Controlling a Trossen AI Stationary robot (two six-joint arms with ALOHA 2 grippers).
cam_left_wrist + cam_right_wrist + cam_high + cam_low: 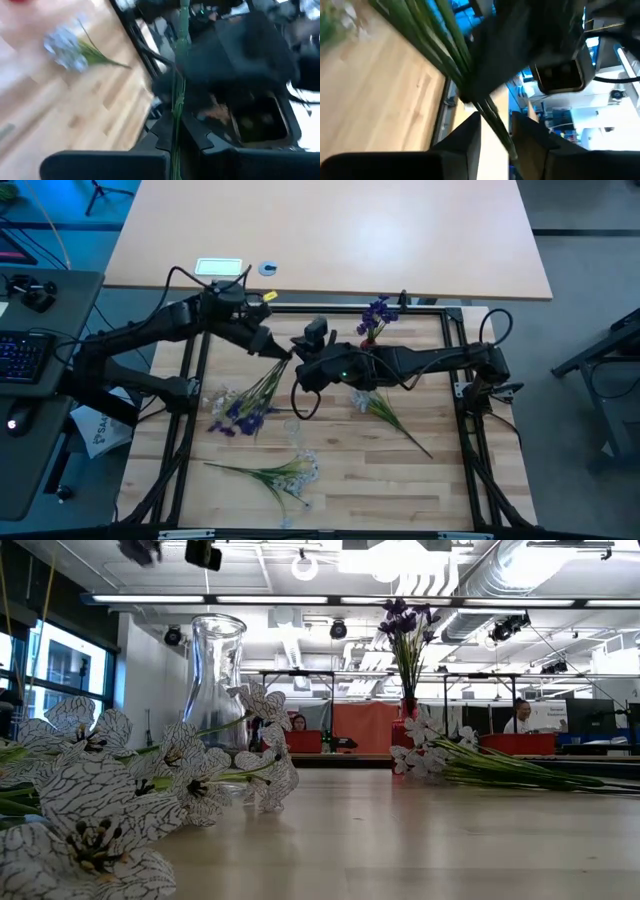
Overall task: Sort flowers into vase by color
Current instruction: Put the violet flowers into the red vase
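Note:
A bunch of purple flowers (250, 402) slants from the grippers down toward the table's left; whether its blossoms touch the table I cannot tell. My left gripper (277, 351) is shut on its green stems (175, 107). My right gripper (299, 370) is open, with one finger on either side of the stem ends (496, 125). The red vase (368, 343) at the far middle holds purple flowers (377, 312) standing upright. A clear glass vase (292, 430) stands near the middle. One white sprig (372, 404) lies to its right and another (285, 473) lies near the front. My left gripper pinches the thin green stems (175, 131) between its two fingers, close to the stems' free ends. The fingers lie across the stems. The stems run on past the fingers toward my right gripper.
A black frame (455, 340) rims the wooden work surface. The two arms meet close together at the table's far middle, just left of the red vase. In the low view the white blossoms (90, 800) fill the near left, in front of the glass vase (215, 670).

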